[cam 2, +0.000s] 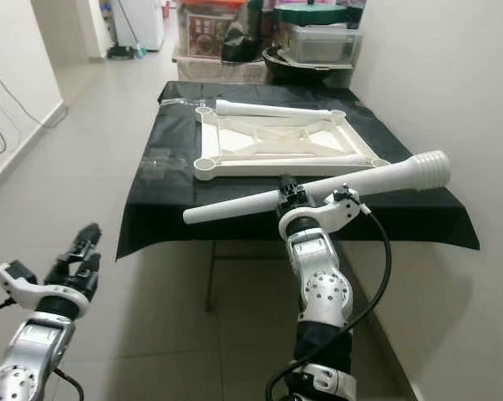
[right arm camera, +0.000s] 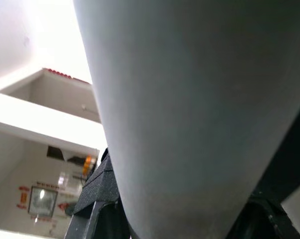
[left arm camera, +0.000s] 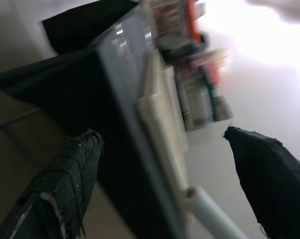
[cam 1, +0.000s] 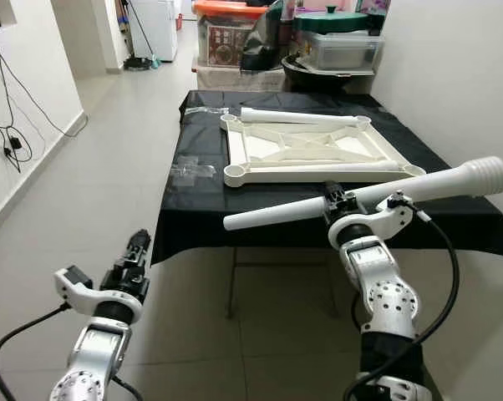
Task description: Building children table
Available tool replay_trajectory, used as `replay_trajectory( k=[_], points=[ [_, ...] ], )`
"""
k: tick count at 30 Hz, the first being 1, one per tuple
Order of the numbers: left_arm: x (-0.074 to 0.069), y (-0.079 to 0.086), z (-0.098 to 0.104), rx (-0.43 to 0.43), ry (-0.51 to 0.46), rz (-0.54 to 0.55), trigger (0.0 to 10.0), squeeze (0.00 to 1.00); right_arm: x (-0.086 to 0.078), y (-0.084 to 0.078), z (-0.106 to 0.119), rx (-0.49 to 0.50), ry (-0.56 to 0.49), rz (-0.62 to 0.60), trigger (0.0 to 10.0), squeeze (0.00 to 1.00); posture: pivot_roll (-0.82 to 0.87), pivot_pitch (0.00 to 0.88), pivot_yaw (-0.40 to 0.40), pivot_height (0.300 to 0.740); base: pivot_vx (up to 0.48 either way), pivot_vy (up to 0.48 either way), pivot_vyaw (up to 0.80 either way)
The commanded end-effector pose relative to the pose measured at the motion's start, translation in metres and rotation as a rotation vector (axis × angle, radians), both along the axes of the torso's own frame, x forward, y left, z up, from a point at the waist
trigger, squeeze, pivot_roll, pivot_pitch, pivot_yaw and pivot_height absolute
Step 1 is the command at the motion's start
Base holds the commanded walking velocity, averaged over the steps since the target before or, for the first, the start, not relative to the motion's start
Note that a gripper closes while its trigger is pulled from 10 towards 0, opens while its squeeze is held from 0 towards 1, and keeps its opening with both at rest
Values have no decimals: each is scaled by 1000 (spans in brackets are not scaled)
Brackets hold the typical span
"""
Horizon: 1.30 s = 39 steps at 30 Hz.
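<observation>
1. the right pincer (cam 1: 342, 203) is clamped around a long white table leg (cam 1: 368, 196), holding it about midway along its length, roughly level, in the air in front of the near edge of the worktop (cam 1: 193, 219)
2. the leg's ribbed, thicker end (cam 2: 427, 169) points to the robot's right and its plain rounded end (cam 1: 231, 222) points left
3. in the right wrist view the white leg (right arm camera: 200, 114) sits between the black fingers (right arm camera: 97, 194)
4. the white table top frame (cam 1: 310, 150) lies flat on the black cloth that covers the worktop, with round sockets at its corners and crossed ribs inside
5. a second white leg (cam 1: 297, 116) lies across the far edge of the frame
6. strips of clear tape lie on the cloth just left of the frame
7. the left pincer (cam 1: 138, 251) is held out level, higher than the worktop, to the left of the worktop and apart from it; the left wrist view shows its two fingers (left arm camera: 65, 184) spread wide with nothing between them
8. storage boxes (cam 1: 339, 46) are stacked beyond the far end of the worktop, and cables (cam 1: 9, 125) hang along the left wall
</observation>
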<state>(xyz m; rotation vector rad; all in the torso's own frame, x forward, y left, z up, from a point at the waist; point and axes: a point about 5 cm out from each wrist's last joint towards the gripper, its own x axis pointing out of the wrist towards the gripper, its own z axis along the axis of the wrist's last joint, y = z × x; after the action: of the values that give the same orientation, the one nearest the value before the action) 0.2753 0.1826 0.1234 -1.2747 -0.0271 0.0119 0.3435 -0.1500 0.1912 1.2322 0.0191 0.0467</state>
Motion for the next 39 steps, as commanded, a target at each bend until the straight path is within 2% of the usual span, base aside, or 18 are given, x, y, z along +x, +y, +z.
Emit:
replay_trajectory(
  k=[1,3,6,8,10,12,13,14,15,17,18,20,25,26,32,33,39],
  points=[
    [11,-17,3,99,25,-50,10000,0,3,14,2,48,12,42,10000,0,82,0,-57,740,0,0,0],
    [14,-20,7,184,11,-74,10000,0,2,12,-1,38,19,40,10000,0,80,0,-47,740,0,0,0],
    [16,-20,8,207,11,-85,10000,0,2,11,-3,36,26,38,10000,0,80,0,-46,740,0,0,0],
    [15,-23,10,270,-2,-130,10000,0,-1,6,-8,20,40,28,10000,0,82,0,-33,740,0,0,0],
    [14,-25,10,284,-7,-149,10000,0,-2,4,-9,19,48,21,10000,0,83,0,-32,740,0,0,0],
    [9,-30,10,221,-26,-187,10000,0,-3,-1,-11,41,55,7,10000,0,85,0,-25,740,0,0,0],
    [9,-30,10,221,-26,-187,10000,0,-3,-1,-11,41,55,7,10000,0,85,0,-25,740,0,0,0],
    [6,-33,10,168,-37,-200,10000,0,-4,-2,-11,53,52,6,10000,0,85,0,-25,740,0,0,0],
    [6,-33,10,168,-37,-200,10000,0,-4,-2,-11,53,52,6,10000,0,85,0,-25,740,0,0,0],
    [1,-39,11,17,-64,-202,10000,0,-3,-2,-8,84,45,8,10000,0,86,0,-24,740,0,0,0],
    [1,-39,11,17,-64,-202,10000,0,-3,-2,-8,84,45,8,10000,0,86,0,-24,740,0,0,0],
    [-2,-43,11,-69,-82,-192,10000,0,-2,1,-5,102,39,21,10000,0,90,0,-26,740,0,0,0],
    [-4,-45,13,-95,-98,-194,10000,0,-1,3,-4,109,36,33,10000,0,93,0,-30,740,0,0,0],
    [-4,-47,14,-115,-113,-201,10000,1000,-1,5,-3,106,33,45,10000,0,92,0,-35,740,0,0,0],
    [-5,-45,12,-213,-128,-204,10000,1000,-2,15,2,122,9,92,10000,0,87,0,-34,740,0,0,0],
    [-5,-43,9,-250,-116,-192,10000,0,-3,20,5,141,-9,123,10000,0,85,0,-33,740,0,0,0],
    [-6,-37,2,-319,-98,-180,10000,0,-7,29,10,200,-40,182,10000,0,84,0,-35,740,0,0,0]
  ],
)
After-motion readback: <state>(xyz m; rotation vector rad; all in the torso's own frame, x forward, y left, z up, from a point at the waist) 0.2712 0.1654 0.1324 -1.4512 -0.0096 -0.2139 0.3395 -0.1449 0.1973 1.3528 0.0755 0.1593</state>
